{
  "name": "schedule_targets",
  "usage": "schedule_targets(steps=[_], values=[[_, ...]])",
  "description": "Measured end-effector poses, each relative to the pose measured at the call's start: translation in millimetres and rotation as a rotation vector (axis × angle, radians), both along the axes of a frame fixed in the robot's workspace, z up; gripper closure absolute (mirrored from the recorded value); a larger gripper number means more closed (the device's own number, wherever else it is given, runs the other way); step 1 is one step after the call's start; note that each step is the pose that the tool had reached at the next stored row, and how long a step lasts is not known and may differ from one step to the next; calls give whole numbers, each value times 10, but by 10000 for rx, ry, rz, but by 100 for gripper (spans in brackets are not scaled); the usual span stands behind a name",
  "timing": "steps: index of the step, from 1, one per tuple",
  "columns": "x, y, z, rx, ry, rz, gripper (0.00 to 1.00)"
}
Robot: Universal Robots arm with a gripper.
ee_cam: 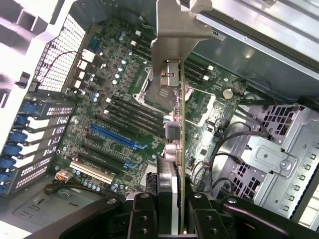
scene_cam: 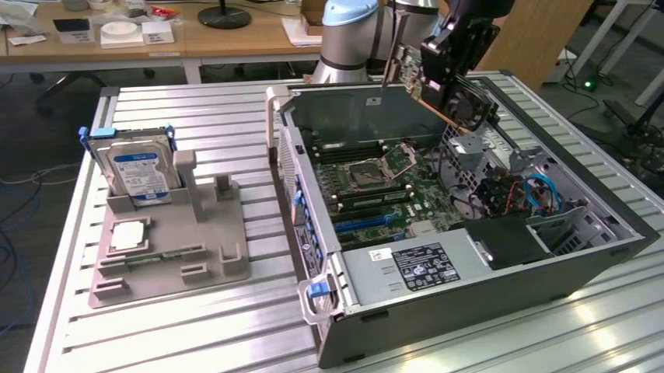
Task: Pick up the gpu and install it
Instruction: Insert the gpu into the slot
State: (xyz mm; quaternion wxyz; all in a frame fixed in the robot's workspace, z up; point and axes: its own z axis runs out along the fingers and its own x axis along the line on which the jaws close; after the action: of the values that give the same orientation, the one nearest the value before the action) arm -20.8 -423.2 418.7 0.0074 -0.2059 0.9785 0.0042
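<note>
While the gripper (ee_cam: 172, 201) clamps the gpu (ee_cam: 170, 82) edge-on above the open case (scene_cam: 467, 311), well clear of the motherboard (ee_cam: 117, 64), I'd line its lower edge along the blue slot (ee_cam: 112, 137) and descend straight, slowly, without any tilt.

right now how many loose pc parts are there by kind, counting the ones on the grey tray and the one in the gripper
gpu, clamped in the gripper above the open case: 1
hard drive, standing on the grey tray: 1
cpu chip, flat on the tray: 1
memory stick, in the tray: 1
total: 4
</note>
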Motion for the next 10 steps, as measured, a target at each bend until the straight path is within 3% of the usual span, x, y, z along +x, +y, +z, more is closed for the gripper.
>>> schedule_targets(steps=[10], values=[[0, -15, 0, 0, 0, 578, 72]])
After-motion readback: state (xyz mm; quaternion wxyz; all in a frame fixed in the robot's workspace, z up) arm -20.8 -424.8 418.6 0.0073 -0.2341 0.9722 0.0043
